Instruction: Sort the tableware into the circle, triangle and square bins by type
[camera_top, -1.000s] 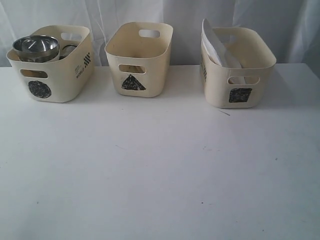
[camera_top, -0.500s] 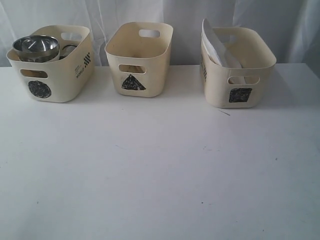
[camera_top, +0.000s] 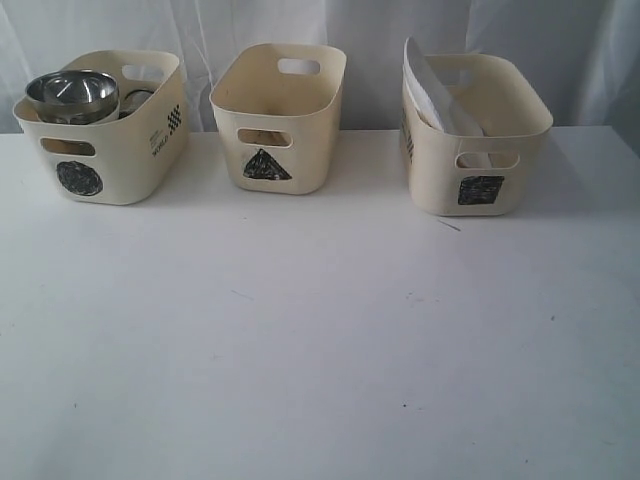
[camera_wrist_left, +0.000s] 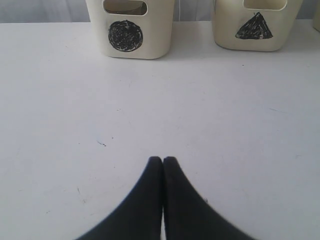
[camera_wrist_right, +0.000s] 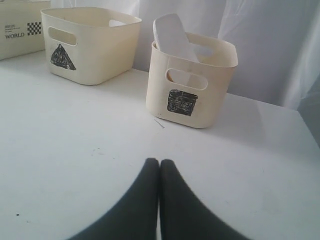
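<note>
The right claw (camera_wrist_right: 159, 162) hung over the white surface (camera_wrist_right: 75, 150), its black fingers pressed together. Beyond it stood the square bin (camera_wrist_right: 217, 87) with a white plate (camera_wrist_right: 171, 34) leaning tilted inside. The triangle bin (camera_wrist_right: 97, 55) stood near it.

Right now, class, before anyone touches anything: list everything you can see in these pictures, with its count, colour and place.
Tubs: three, cream, in a row at the back of the table: circle tub left, triangle tub middle, square tub right.
Bowl: one, shiny steel, in the circle tub, rising above its rim.
Plate: one, white, leaning on edge in the square tub.
Table: one, white, under the tubs.
Curtain: one, white, behind the tubs.
Pincers: two, black, left pincer and right pincer, both shut and holding nothing, over the table in front of the tubs.
</note>
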